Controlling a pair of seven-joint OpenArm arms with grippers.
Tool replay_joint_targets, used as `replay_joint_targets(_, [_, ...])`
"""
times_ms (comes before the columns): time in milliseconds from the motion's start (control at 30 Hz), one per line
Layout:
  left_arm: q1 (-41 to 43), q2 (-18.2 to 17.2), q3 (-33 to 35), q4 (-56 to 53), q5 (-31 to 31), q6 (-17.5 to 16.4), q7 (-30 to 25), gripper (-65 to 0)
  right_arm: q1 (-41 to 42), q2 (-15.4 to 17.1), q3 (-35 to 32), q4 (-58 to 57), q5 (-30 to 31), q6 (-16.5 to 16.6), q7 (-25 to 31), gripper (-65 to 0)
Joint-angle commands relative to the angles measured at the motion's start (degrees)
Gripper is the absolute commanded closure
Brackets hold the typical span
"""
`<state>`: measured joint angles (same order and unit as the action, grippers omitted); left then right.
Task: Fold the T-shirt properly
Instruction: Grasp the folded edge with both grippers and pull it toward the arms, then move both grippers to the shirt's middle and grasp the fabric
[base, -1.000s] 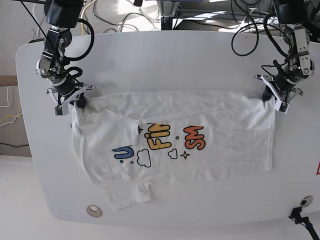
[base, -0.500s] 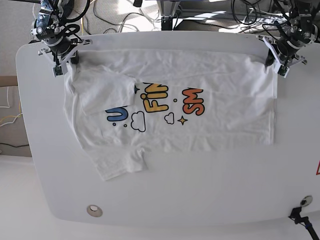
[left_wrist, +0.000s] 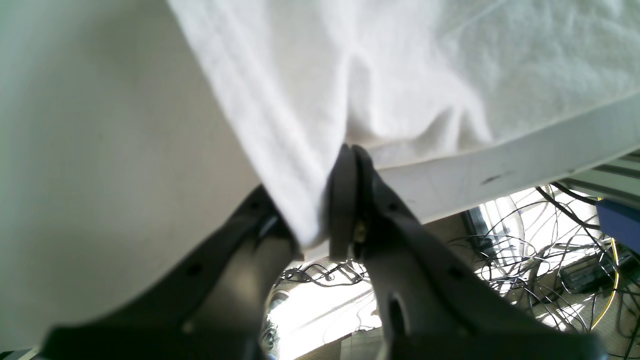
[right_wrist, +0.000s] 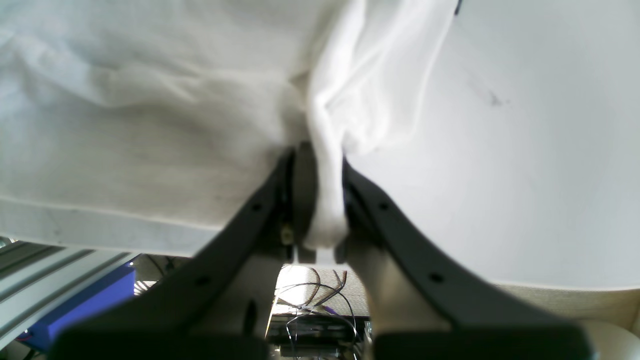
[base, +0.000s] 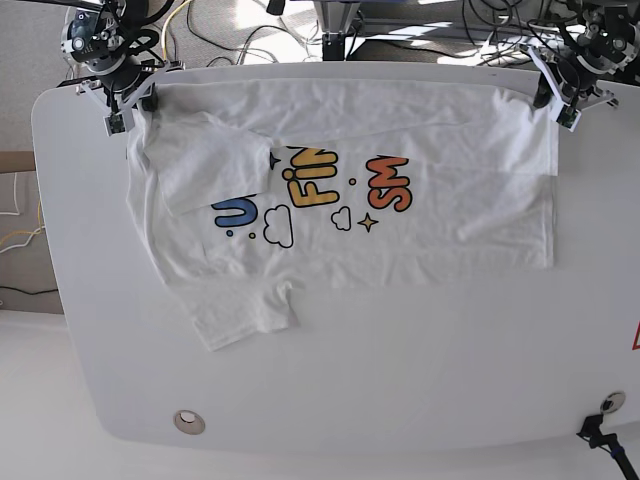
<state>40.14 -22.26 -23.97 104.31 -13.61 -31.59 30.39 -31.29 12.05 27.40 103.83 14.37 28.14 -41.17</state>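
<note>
Two sets of fingers pinched the T-shirt (base: 400, 180) at its far corners: the left gripper (base: 566, 92) clamped the hem corner near the counter (base: 400, 400) edge, the right gripper (base: 122, 95) gripped bunched cloth at the opposite far corner. Spread flat across the counter's far half, the shirt showed its print, one sleeve (base: 215, 170) folded over it.
</note>
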Motion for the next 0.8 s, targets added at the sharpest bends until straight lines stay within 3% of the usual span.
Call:
replay_joint_targets(0, [0.3, -0.8, -0.5, 0.9, -0.3, -0.3, 1.9, -6.5, -0.2, 0.6, 0.3, 0.6, -0.4, -0.5, -0.9, 0.0])
replay_joint_targets(33, [0.0, -0.8, -0.5, 0.9, -0.3, -1.4, 3.7, -10.7, -0.1, 0.6, 0.4, 0.6, -0.4, -0.5, -0.9, -0.3])
replay_joint_targets(133, [-0.7, -0.8, -0.5, 0.9, -0.2, -3.3, 5.2, -27.7, -0.1, 0.5, 0.4, 0.6, -0.4, -0.5, -0.9, -17.1])
replay_joint_targets(200, [-0.8, -0.8, -1.7, 0.9, -0.2, -3.3, 5.2, -35.2, -0.1, 0.5, 0.4, 0.6, -0.4, -0.5, -0.9, -25.9])
replay_joint_targets(267, [-1.1, -0.8, -3.0, 0.9, -0.2, -3.4, 5.2, -37.1, -0.2, 0.5, 0.4, 0.7, -0.4, -0.5, -0.9, -32.4])
replay_joint_targets(367, [-1.2, -1.1, -5.4, 1.8, -0.2, -3.4, 5.2, -37.7, -0.1, 0.8, 0.4, 1.4, -0.4, -0.5, -0.9, -37.3])
replay_joint_targets(567, [-6.1, -5.3, -7.0, 4.6, -0.3, -3.5, 8.4, -37.5, 0.9, 1.2, 0.4, 6.7, -1.1, -0.5, -1.0, -38.0])
replay_joint_targets(767, [-16.0, -5.5, -8.5, 5.3, -0.2, -3.5, 12.9, -37.5, 8.0, 3.0, 0.4, 7.0, -1.1, -0.2, -4.9, -38.0])
